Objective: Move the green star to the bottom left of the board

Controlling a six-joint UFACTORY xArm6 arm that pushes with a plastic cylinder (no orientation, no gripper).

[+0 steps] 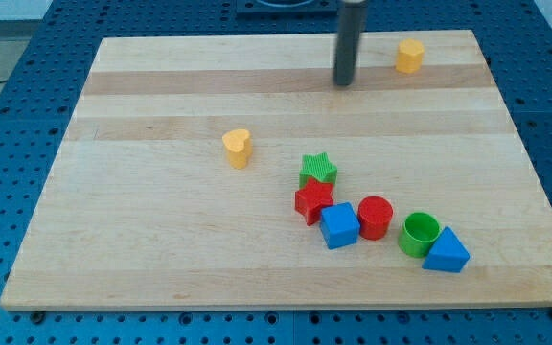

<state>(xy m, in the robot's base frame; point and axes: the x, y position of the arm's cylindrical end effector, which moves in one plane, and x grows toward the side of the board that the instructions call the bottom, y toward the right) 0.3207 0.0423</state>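
Note:
The green star (318, 171) sits a little right of the board's middle, touching the red star (312, 201) just below it. My tip (343, 83) is near the view's top, well above the green star and slightly to its right, touching no block. The rod rises straight up out of the view's top edge.
A blue cube (339, 226) touches the red star's lower right. A red cylinder (375, 217), a green cylinder (419, 234) and a blue triangle (447, 253) lie further right. A yellow heart (237, 148) is left of the green star. A yellow hexagon (409, 56) is top right. The wooden board (161, 249) rests on a blue pegboard.

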